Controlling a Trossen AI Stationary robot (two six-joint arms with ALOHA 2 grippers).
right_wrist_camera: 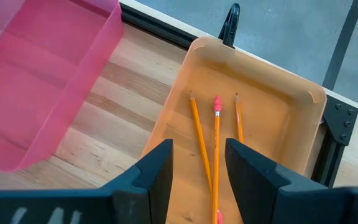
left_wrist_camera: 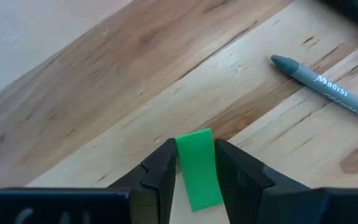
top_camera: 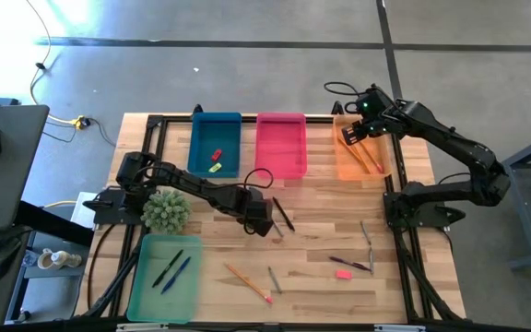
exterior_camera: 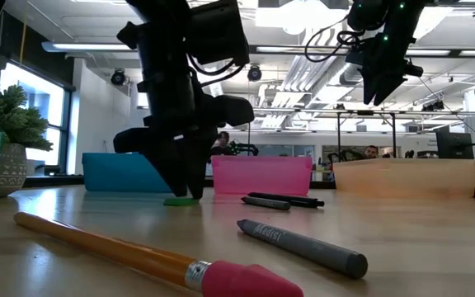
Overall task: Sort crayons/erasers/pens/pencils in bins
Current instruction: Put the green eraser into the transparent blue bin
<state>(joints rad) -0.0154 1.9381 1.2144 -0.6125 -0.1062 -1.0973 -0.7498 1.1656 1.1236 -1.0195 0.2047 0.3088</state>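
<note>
While the nearest stretch of the wooden table [top_camera: 321,295] lies mostly bare toward its front edge, a pencil [exterior_camera: 138,257] with a pink tip and a grey crayon [exterior_camera: 299,246] rest there, close together but apart, the crayon's printed lettering too faint to read for certain. At the front left corner the light green bin [top_camera: 159,290] holds two dark pens [top_camera: 173,270]; a pink eraser [top_camera: 343,273] and more pens and crayons lie scattered on the right half, close to each other. Mid-table, the left gripper [left_wrist_camera: 195,167] is down at the boards with its fingers narrowed on a green eraser [left_wrist_camera: 197,168], touching both sides of it; a second grey crayon [left_wrist_camera: 325,86] just beyond reads something like "MAGISI", and a black pen [top_camera: 283,213] lies beside the arm. A small potted plant [top_camera: 165,210] stands left of it. Farther back, the blue bin [top_camera: 215,124] holds a red and a yellow-green eraser, the pink bin [top_camera: 280,145] stands next to it, and the right gripper [right_wrist_camera: 197,163] hovers with fingers parted over the orange bin [right_wrist_camera: 278,134], where three pencils lie. Beyond the table's black frame are grey floor, cables and a bright office with ceiling lights.
</note>
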